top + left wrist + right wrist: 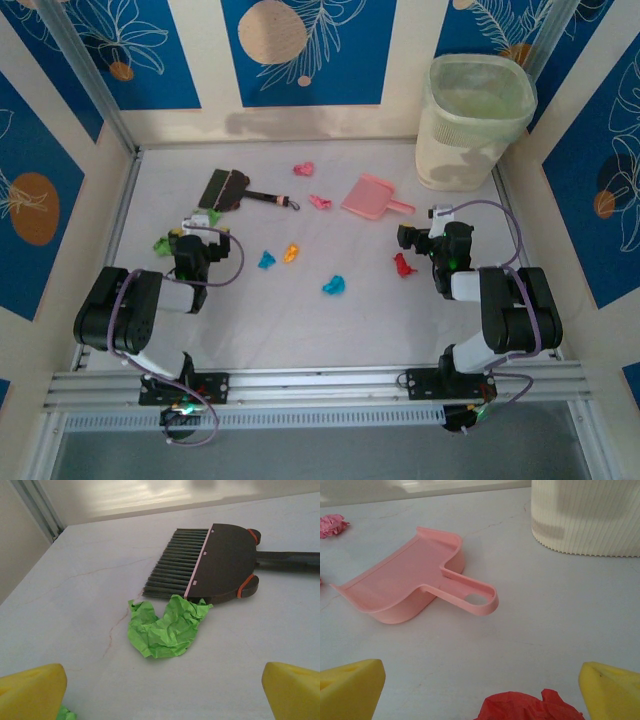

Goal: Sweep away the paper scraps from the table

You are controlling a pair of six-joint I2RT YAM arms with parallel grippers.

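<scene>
Several small crumpled paper scraps lie across the table [300,335]: pink ones [303,168] at the back, blue [266,260], orange [291,253] and cyan [333,285] in the middle, a green one [162,243] at the left. My left gripper [197,230] [162,690] is open and low over the table. A green scrap [167,626] lies just ahead of it, touching the dark brush [215,562]. My right gripper [410,240] [481,685] is open too, with a red scrap [530,707] [403,265] near its fingers and the pink dustpan [405,587] further ahead.
The brush [228,190] lies at the back left with its thin handle pointing right. The dustpan [370,196] sits right of centre. A pale ribbed waste bin [472,120] [587,517] stands in the back right corner. Walls and rails enclose the table.
</scene>
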